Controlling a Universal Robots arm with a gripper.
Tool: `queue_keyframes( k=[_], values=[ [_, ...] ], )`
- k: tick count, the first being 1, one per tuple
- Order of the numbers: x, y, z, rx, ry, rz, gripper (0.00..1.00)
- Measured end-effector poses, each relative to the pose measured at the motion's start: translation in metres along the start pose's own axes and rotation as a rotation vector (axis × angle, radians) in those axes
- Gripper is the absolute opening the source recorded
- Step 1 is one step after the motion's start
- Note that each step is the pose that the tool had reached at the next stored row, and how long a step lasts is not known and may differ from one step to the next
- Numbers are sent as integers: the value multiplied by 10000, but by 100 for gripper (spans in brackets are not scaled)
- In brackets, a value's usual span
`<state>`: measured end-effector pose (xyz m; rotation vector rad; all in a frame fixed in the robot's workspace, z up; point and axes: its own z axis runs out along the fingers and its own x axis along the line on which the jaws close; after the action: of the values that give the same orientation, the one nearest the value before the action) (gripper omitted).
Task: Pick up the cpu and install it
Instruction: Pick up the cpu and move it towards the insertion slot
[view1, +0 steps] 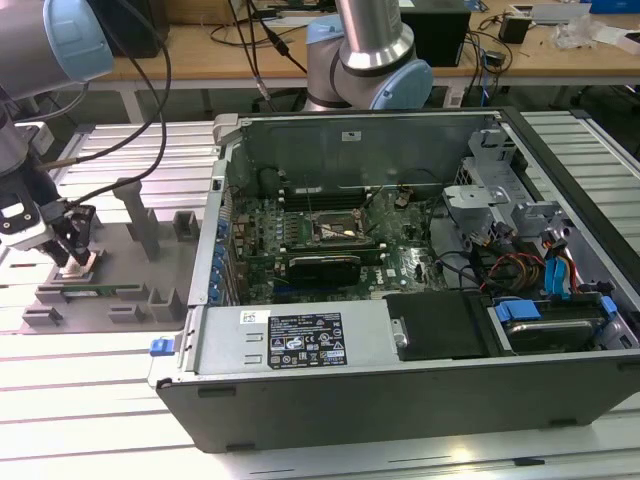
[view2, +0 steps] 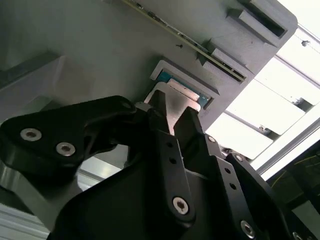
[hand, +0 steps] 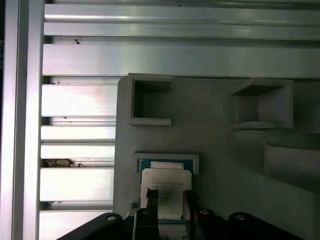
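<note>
The black gripper straddled the silvery-grey square cpu, which was seated in a grey plastic fixture's locating pocket. The jaws were not clamping it.

1. The tabletop is built of ribbed silver aluminium slats.
2. A grey fixture plate with raised posts and pockets lies flat on it, at the exterior view's left.
3. An open computer case lies just beside the plate, toward the exterior view's right.
</note>
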<state>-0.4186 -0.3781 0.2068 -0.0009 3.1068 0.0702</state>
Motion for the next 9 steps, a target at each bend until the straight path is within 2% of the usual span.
queue_keyframes(
  k=[1,5,9],
  values=[
    [0,0,0,0,-1,0,36],
    [0,0,2,0,-1,0,60],
    [0,0,4,0,-1,-1,60]
  ],
)
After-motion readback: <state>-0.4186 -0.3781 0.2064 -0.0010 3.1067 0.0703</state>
